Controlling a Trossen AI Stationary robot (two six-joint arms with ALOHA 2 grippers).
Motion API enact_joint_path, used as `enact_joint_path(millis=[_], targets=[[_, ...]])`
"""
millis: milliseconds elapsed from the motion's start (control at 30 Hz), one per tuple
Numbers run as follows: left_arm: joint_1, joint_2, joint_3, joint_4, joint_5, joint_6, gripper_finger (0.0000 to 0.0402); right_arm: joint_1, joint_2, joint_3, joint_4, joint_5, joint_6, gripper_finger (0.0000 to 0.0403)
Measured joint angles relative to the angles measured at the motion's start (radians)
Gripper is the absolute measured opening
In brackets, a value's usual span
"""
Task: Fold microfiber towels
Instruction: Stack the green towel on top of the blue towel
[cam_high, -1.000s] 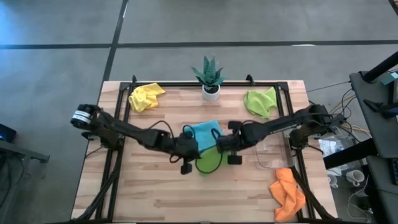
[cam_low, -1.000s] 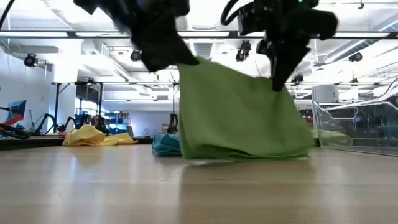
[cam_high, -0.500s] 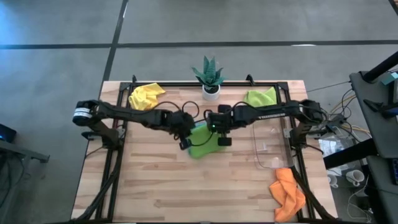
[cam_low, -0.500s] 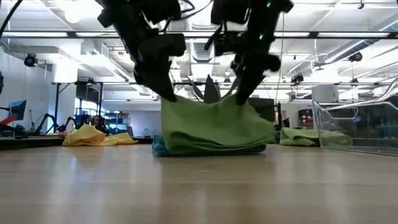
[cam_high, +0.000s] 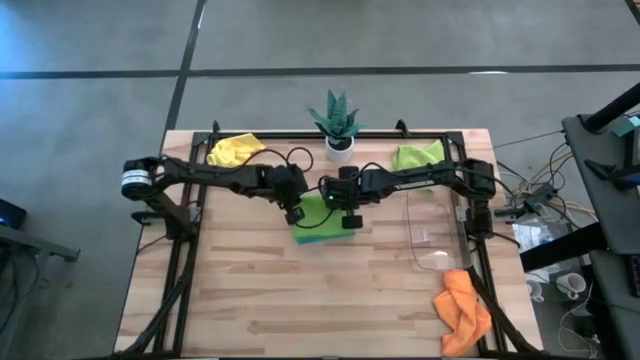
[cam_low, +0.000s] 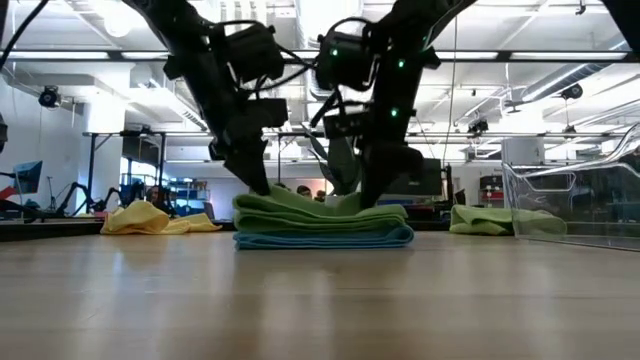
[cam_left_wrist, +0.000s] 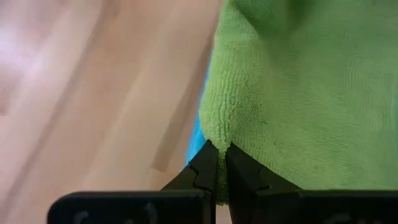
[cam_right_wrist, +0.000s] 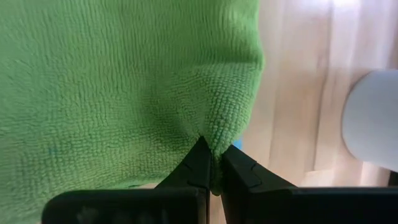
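High view: both arms meet at table centre over a folded green towel (cam_high: 325, 225) lying on a blue towel (cam_high: 318, 239), whose edge peeks out at the near side. Left gripper (cam_high: 296, 213) sits at the green towel's left far corner, right gripper (cam_high: 347, 212) at its right far corner, both clamped on the cloth. Yellow towel (cam_high: 233, 151) lies crumpled at the far left, second green towel (cam_high: 418, 157) at the far right, orange towel (cam_high: 462, 311) at the near right corner. Plant (cam_high: 337, 122) stands at the far edge middle; clear tray (cam_high: 432, 235) sits right of the stack. Low view: green towel (cam_low: 320, 212) lies flat in layers on the blue towel (cam_low: 325, 238), both grippers down on its top. Yellow towel (cam_low: 160, 219) behind left, other green towel (cam_low: 503, 221) behind right by the tray (cam_low: 575, 195). Left wrist view: fingers (cam_left_wrist: 205, 169) pinched shut on the green towel's (cam_left_wrist: 298, 93) corner edge, blue towel (cam_left_wrist: 198, 140) just under it. Right wrist view: fingers (cam_right_wrist: 198, 163) pinched shut on the green corner (cam_right_wrist: 124, 87); a white shape (cam_right_wrist: 372, 118) beside it, probably the plant pot.
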Motion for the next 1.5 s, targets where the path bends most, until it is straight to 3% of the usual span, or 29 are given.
enact_joint_path(millis=[133, 367, 567, 700, 833, 967, 1033, 1200, 1333, 1500], targets=[[-0.006, 0.025, -0.028, 0.055, 0.014, 0.005, 0.0, 0.0, 0.018, 0.0, -0.009, 0.0, -0.018, 0.0009], [-0.002, 0.067, -0.027, 0.092, -0.055, 0.015, 0.0009, 0.0, 0.022, 0.0, -0.018, 0.0, -0.018, 0.003], [-0.003, 0.07, -0.023, 0.094, -0.012, -0.002, 0.0078, 0.0, 0.016, 0.0, -0.027, 0.018, -0.018, 0.0096], [-0.003, 0.027, 0.005, -0.042, -0.022, 0.011, 0.0134, 0.004, -0.045, 0.0, -0.099, 0.04, 0.0, 0.0131], [-0.017, -0.064, 0.014, -0.165, -0.031, -0.039, 0.0166, 0.04, -0.116, -0.001, -0.161, 0.042, 0.083, 0.014], [-0.105, -0.156, -0.064, -0.175, -0.008, -0.074, 0.0173, 0.115, -0.161, -0.026, -0.141, -0.015, 0.134, 0.0142], [-0.177, -0.191, -0.124, -0.119, -0.009, -0.058, 0.0173, 0.162, -0.162, -0.053, -0.067, -0.058, 0.132, 0.0144], [-0.374, -0.237, -0.308, 0.229, -0.092, -0.003, 0.0173, 0.27, -0.142, -0.126, 0.153, -0.089, 0.079, 0.0146], [-0.434, -0.225, -0.393, 0.36, -0.191, -0.055, 0.0173, 0.284, -0.128, -0.146, 0.286, -0.089, 0.103, 0.0146], [-0.477, -0.15, -0.434, 0.554, -0.121, -0.082, 0.0173, 0.284, -0.061, -0.153, 0.356, -0.21, 0.122, 0.0137]])
